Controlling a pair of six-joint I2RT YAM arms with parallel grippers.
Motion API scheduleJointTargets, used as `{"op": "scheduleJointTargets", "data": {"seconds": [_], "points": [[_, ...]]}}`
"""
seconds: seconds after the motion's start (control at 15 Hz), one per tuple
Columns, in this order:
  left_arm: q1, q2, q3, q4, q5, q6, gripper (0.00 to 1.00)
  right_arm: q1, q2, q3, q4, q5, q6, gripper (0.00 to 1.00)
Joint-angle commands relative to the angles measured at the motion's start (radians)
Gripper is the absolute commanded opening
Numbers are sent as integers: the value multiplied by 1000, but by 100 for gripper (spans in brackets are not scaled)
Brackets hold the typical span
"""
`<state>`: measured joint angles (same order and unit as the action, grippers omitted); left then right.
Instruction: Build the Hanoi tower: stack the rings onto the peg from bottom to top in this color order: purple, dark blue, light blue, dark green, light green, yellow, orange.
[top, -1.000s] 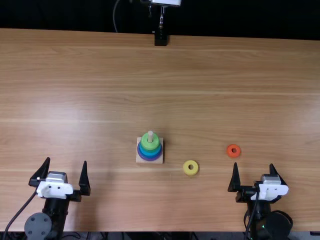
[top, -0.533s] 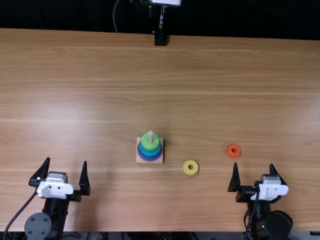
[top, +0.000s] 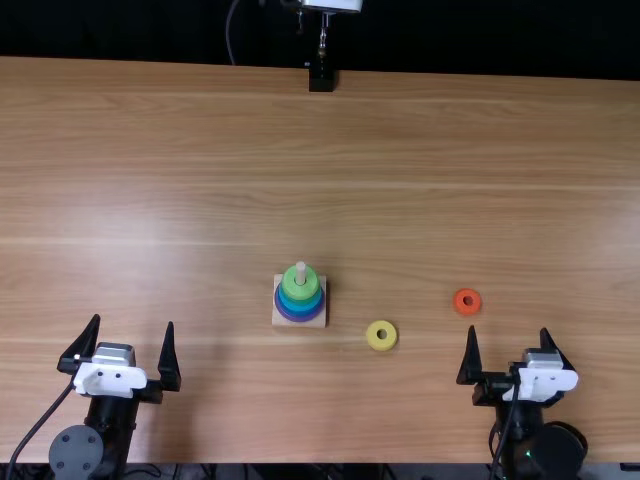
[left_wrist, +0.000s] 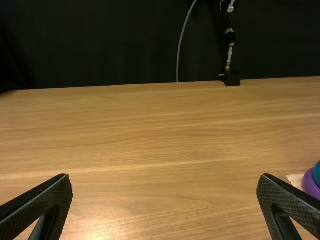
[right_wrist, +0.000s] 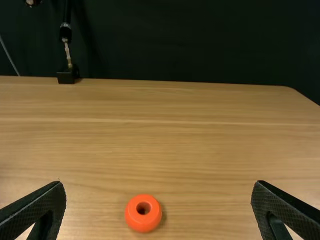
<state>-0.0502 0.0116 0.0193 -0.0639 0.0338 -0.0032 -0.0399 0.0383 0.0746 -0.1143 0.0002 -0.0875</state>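
In the top view my left gripper (top: 135, 354) is open at the near left, well left of the peg's square wooden base (top: 316, 321). My right gripper (top: 508, 355) stands open at the near right. Around the peg (top: 300, 271) sit a light green ring (top: 300, 288), blue rings (top: 298, 303) below it and a purple ring (top: 299, 317) at the bottom. A yellow ring (top: 381, 335) lies flat right of the base; an orange ring (top: 467, 301) lies beyond my right gripper. In the wrist views, the left gripper (left_wrist: 165, 177) and right gripper (right_wrist: 155, 184) hold nothing; the orange ring (right_wrist: 143, 213) shows between the right fingers.
A black stand (top: 321, 78) with a metal post rises at the table's far edge. The wooden table (top: 200, 150) stretches between it and both grippers, with a dark curtain behind.
My right gripper has barely moved. The left arm and the rings stay where they were.
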Motion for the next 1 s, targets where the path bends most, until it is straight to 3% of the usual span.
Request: {"op": "scheduleJointTargets", "data": {"seconds": [0.0, 0.4, 0.67, 0.93], "points": [[7, -12, -19, -1, 7, 11, 100, -8, 20, 133, 19, 13, 1, 100], [7, -12, -19, -1, 7, 11, 100, 21, 538, 508, 40, 3, 5, 100], [7, -12, -19, -1, 7, 11, 100, 232, 841, 697, -12, 5, -6, 100], [7, -12, -19, -1, 7, 11, 100, 377, 1109, 867, -340, 2, -1, 100]]}}
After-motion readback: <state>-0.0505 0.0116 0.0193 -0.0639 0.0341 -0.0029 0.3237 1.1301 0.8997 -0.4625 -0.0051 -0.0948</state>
